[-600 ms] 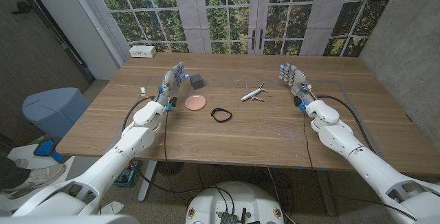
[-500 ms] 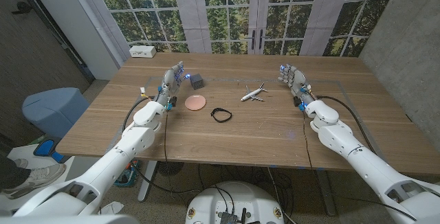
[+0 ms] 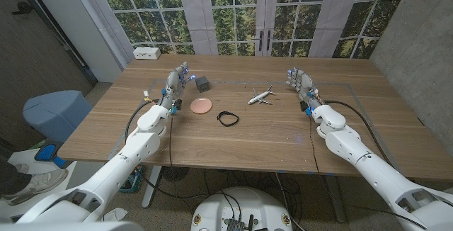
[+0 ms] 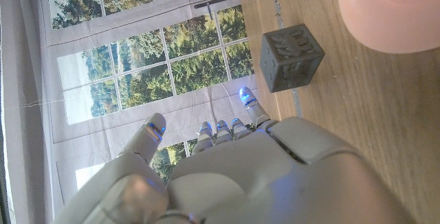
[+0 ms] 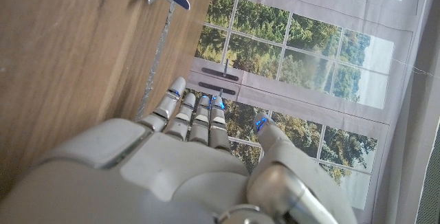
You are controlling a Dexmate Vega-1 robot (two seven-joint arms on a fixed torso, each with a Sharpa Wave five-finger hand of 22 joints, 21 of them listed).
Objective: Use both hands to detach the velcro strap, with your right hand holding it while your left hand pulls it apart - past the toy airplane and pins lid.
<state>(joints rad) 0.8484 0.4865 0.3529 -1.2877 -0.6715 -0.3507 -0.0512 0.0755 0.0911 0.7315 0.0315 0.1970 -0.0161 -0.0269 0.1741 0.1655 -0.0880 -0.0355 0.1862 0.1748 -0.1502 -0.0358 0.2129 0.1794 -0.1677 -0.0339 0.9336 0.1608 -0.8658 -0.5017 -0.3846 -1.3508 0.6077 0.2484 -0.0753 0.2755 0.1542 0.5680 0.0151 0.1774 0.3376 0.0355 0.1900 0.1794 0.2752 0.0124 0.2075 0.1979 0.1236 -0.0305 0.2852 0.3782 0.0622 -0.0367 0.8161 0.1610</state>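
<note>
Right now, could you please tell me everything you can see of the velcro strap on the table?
The velcro strap is a thin black band closed into a small loop, lying flat on the wooden table. It sits nearer the robot than the pink lid and the toy airplane, roughly between them. Nothing touches it; neither robot hand is near.

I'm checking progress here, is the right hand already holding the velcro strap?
No, the right hand stands open near the table's far side, well apart from the black velcro strap lying on the wood.
</note>
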